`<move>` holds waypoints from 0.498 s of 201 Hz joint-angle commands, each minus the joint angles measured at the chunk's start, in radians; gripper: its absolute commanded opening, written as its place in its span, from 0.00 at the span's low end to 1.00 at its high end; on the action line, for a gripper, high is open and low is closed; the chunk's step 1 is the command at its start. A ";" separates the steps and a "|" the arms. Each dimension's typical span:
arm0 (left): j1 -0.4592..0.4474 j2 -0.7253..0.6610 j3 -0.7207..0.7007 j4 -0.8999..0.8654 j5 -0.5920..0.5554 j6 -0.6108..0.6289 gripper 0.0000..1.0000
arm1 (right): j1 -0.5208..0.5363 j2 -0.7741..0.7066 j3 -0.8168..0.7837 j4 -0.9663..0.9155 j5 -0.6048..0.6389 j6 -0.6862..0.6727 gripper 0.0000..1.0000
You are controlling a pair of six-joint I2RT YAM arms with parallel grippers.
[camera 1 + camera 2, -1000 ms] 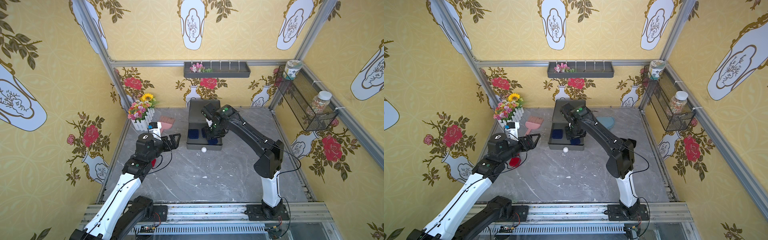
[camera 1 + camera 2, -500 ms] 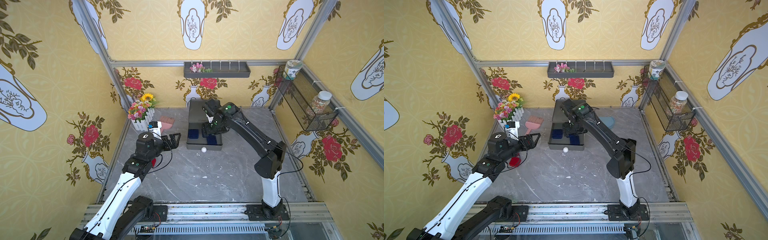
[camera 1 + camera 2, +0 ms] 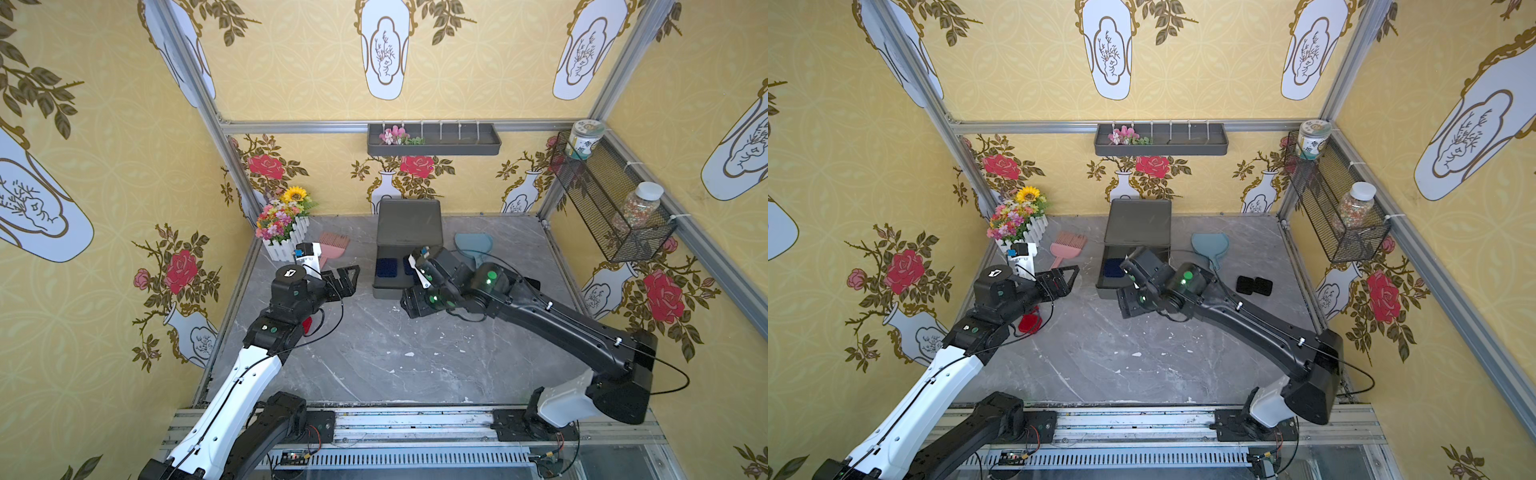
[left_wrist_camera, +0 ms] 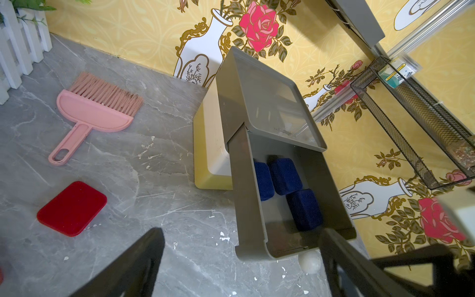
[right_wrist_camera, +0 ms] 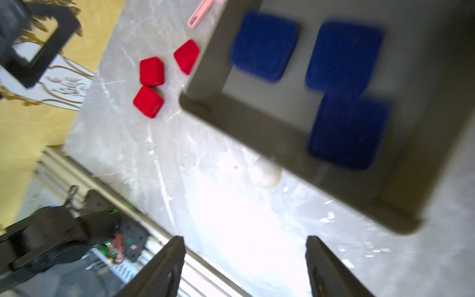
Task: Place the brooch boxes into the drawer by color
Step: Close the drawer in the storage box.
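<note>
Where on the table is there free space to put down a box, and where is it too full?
The widest bare patch is the front middle of the table, bordered by the open drawer and the front rail. Crowded: the left side, with the red boxes, pink brush and flower fence. The black boxes lie on the right.

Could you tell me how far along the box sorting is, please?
Done: three dark blue velvety boxes lie in the open dark grey drawer. In hand: nothing; left gripper and right gripper open. Remaining: three red velvety boxes, two black boxes on the table.
</note>
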 commanded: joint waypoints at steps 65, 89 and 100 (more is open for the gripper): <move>0.002 -0.009 -0.002 -0.006 -0.002 -0.014 1.00 | 0.028 0.007 -0.191 0.356 0.029 0.199 0.63; 0.002 -0.013 -0.004 -0.010 -0.007 -0.012 1.00 | 0.017 0.028 -0.178 0.321 0.083 0.203 0.58; 0.002 -0.013 -0.002 -0.010 -0.007 -0.011 1.00 | 0.011 0.036 -0.177 0.318 0.094 0.204 0.55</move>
